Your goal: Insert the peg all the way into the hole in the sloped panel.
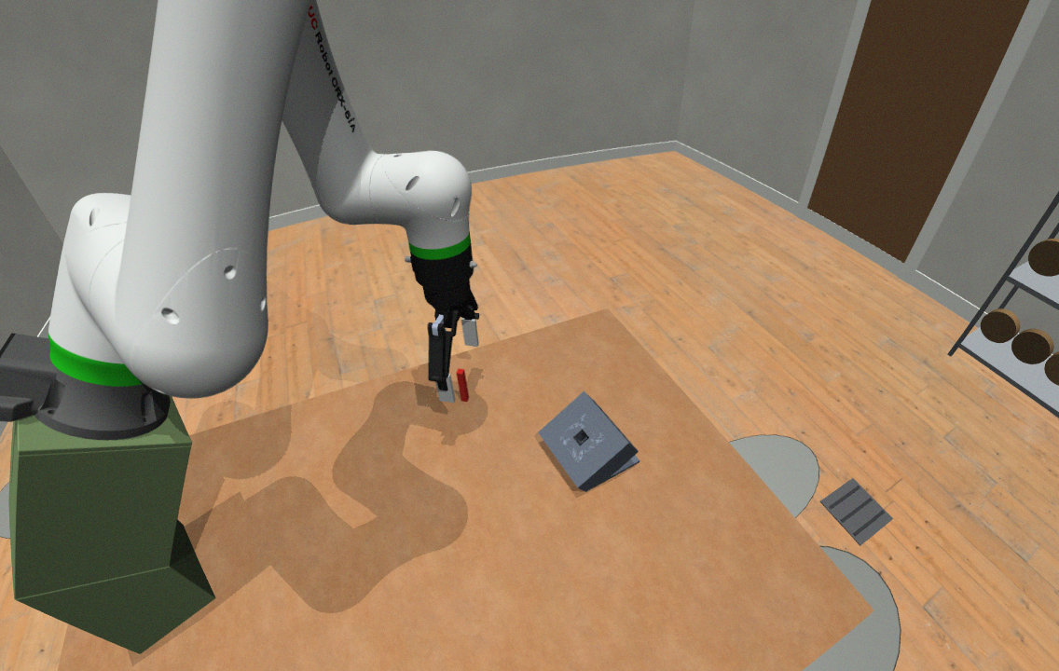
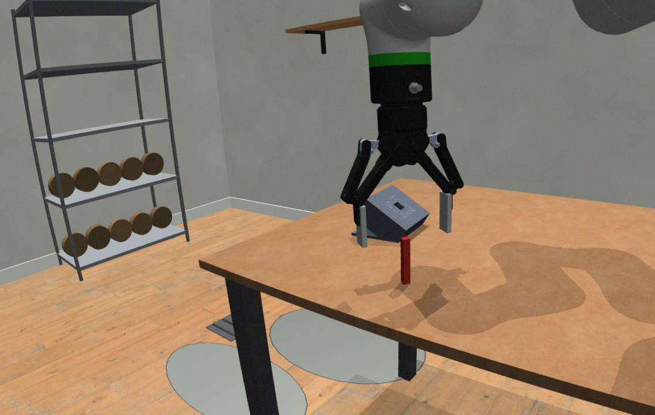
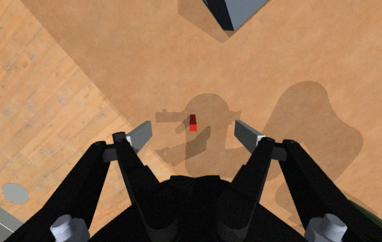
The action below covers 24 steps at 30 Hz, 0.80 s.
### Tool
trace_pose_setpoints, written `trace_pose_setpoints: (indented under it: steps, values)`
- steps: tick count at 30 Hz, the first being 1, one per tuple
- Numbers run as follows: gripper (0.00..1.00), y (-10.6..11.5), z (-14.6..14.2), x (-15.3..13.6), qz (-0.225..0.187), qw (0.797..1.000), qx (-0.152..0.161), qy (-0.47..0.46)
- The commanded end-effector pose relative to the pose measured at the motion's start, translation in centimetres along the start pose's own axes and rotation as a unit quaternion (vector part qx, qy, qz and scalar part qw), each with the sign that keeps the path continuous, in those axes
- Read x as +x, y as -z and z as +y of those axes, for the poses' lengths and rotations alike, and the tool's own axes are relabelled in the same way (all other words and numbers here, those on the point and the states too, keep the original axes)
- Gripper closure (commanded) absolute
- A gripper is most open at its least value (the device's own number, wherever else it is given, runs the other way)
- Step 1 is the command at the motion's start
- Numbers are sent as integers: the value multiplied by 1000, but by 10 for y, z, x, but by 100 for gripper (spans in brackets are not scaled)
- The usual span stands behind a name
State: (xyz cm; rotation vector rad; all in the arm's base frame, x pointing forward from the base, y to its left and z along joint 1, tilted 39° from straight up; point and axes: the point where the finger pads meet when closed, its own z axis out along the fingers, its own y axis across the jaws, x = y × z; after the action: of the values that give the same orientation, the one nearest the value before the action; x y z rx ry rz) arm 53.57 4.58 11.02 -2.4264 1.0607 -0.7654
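The black two-finger gripper (image 2: 403,227), spread wide and empty, hangs above the upright red square peg (image 2: 405,260); it should descend centred, straddling it before closing.

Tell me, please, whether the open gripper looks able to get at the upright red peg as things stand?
Probably yes: the gripper hangs open right above the upright red peg, fingers spread either side, nothing between them.
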Motion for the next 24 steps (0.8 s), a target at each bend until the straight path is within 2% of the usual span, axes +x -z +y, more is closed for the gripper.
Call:
trace_pose_setpoints:
  steps: [1, 13, 24]
  values:
    - [0, -5, 0, 0, 0, 1000, 0, 0]
    - [0, -17, 0, 0, 0, 1000, 0, 0]
    - [20, -16, 0, 0, 0, 1000, 0, 0]
